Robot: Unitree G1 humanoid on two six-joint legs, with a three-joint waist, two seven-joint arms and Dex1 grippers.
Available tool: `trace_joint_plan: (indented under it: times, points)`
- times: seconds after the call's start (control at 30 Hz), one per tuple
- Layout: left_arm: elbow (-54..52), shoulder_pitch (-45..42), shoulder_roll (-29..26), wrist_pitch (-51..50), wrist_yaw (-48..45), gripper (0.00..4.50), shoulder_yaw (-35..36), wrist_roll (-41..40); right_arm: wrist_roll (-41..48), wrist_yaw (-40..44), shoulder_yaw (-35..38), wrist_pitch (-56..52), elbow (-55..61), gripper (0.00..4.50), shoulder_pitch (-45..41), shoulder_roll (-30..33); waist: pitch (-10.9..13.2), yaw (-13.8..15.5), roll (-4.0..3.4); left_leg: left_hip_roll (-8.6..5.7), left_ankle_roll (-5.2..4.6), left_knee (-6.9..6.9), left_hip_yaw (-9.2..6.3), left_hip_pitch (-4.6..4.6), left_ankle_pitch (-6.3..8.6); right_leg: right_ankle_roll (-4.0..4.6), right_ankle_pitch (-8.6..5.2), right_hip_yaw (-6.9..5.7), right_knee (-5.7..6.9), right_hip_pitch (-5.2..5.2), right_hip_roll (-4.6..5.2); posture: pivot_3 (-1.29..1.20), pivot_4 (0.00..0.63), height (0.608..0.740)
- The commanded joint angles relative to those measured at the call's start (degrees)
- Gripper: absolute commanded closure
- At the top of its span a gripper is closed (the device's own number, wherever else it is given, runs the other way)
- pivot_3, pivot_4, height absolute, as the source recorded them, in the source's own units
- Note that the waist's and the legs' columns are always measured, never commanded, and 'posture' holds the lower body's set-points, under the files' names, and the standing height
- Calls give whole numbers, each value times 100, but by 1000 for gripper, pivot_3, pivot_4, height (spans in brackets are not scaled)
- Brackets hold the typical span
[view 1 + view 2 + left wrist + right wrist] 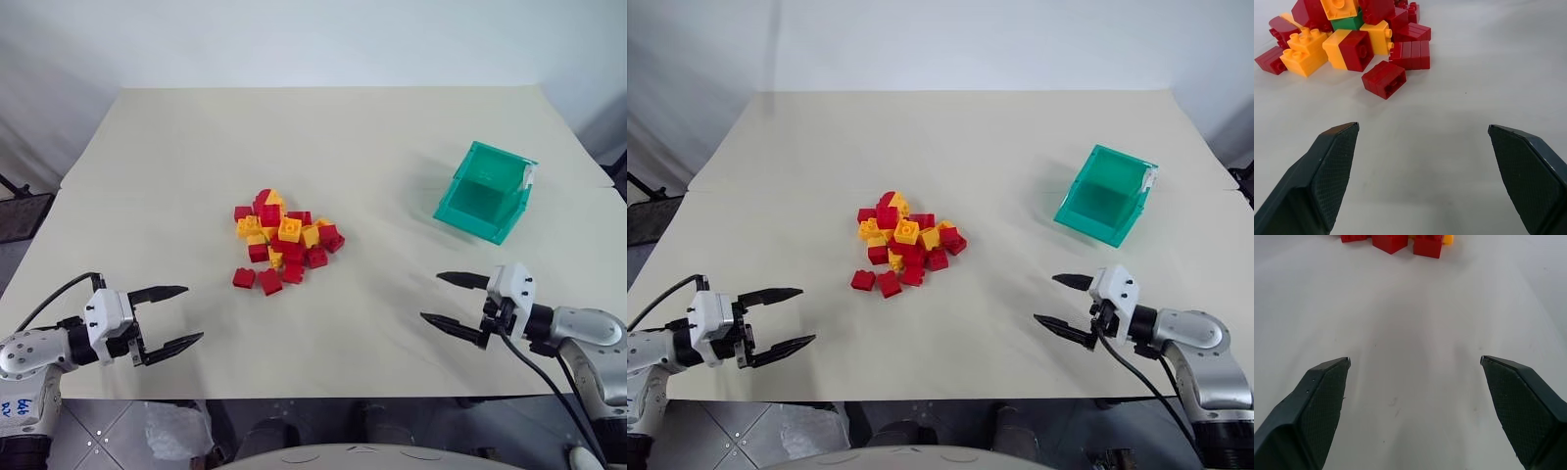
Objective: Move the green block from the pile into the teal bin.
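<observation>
While the green block (1347,22) sits buried in the pile (283,238), we hold both grippers wide and empty; the teal bin (485,192) awaits.

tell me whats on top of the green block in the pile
In the left wrist view a yellow brick sits on the green block, with red bricks crowded beside it. Only one green side face shows; its studs and remaining faces are covered.
</observation>
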State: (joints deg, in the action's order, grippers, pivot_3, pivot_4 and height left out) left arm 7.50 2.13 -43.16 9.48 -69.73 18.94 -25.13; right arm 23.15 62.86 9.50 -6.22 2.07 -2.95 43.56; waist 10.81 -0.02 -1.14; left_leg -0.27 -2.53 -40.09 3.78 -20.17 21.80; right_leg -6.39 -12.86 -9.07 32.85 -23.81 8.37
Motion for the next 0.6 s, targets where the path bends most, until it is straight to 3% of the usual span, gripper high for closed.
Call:
trace_joint_plan:
  times: [0.03,0.4,0.6]
  points:
    - [-30,-148,14,50,0,0,8,-93,84,-58,238,76,149,25,-15,49,0,8,0,0,0,-1,1,0,0,0,0,0,0,0,0,0,150,740]
    - [-535,-166,-42,-861,915,0,81,63,250,-243,114,-356,244,25,-447,2,0,1,0,0,0,-2,1,1,0,0,0,2,3,1,0,0,150,740]
    - [-713,8,-20,-957,1009,0,511,-246,650,-252,-3,-918,638,25,-918,-127,0,-1,0,1,1,-2,-1,0,0,0,0,2,2,-2,1,0,150,740]
